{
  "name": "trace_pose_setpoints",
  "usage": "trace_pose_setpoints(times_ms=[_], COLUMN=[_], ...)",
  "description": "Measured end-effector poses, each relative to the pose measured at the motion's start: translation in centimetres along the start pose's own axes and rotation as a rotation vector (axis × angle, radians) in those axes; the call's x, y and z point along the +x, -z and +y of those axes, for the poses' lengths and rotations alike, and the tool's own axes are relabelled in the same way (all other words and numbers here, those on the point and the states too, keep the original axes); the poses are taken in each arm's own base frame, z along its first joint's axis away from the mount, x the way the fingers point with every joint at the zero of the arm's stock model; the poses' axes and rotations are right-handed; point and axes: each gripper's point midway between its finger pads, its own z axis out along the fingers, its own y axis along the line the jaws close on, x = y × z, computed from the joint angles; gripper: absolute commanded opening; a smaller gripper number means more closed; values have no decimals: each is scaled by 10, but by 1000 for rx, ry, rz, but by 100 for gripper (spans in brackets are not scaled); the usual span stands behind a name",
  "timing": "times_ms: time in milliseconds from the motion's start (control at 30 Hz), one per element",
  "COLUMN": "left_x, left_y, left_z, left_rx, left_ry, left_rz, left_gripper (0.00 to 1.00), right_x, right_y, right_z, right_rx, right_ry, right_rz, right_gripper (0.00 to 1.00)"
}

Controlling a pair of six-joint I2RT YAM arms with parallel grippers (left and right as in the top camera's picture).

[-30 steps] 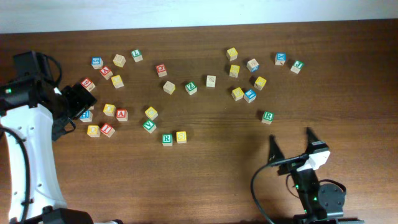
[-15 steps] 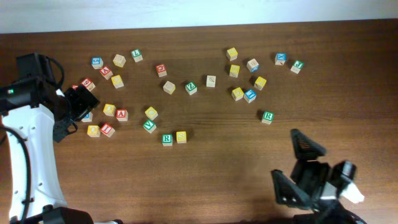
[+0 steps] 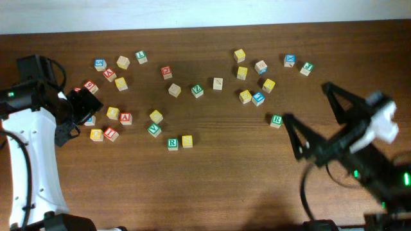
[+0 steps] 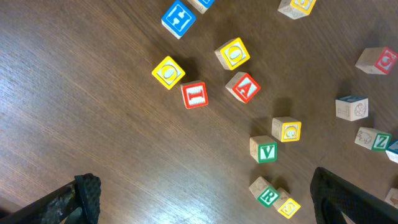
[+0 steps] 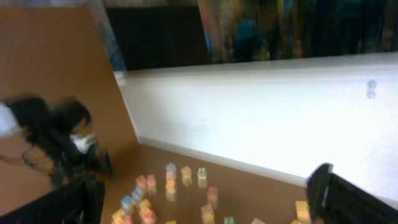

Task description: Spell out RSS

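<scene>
A green R cube (image 3: 172,144) and a yellow S cube (image 3: 187,141) sit side by side, a small gap between them, at the table's front middle. The left wrist view shows the same R cube (image 4: 268,196) and S cube (image 4: 288,207) near its right finger. Another green R cube (image 3: 275,120) lies at the right. Several other yellow cubes are scattered, their letters unreadable. My left gripper (image 3: 83,106) hovers open over the left cluster, empty (image 4: 204,186). My right gripper (image 3: 305,102) is raised, open and empty (image 5: 205,186); its view is blurred and tilted.
Several other letter cubes lie in a left cluster (image 3: 110,114), a middle row (image 3: 196,90) and a right group (image 3: 258,97). The table's back edge meets a white wall (image 5: 261,118). Bare wood lies along the front of the table (image 3: 225,186).
My right arm has swung up from the front edge and to the right, its open jaws now high over the right side. The left arm has stayed nearly still.
</scene>
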Motion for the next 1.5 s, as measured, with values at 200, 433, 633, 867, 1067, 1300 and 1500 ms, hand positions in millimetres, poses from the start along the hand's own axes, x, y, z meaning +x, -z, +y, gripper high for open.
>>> trace_pose_setpoints(times_ms=[200,433,633,867,1067,1300,1500], left_x=[0,0,0,0,0,0,0], left_y=[0,0,0,0,0,0,0], left_z=[0,0,0,0,0,0,0], left_rx=[0,-1,-1,-1,-1,-1,-1], left_ry=[0,0,0,0,0,0,0], left_rz=[0,0,1,0,1,0,1], left_gripper=[99,99,99,99,99,99,99], right_x=[36,110,166,228,256,294,329], right_y=[-71,-154,-213,-238,-260,-278,-276], right_z=[-58,-117,-97,-147,-196,-217,-209], right_rx=[61,135,-32,424,730,806,871], right_ry=[-132,-321,-435,-675,-829,-916,-943], right_rz=[331,715,814,843,682,635,693], right_gripper=[98,98,98,98,87,87,85])
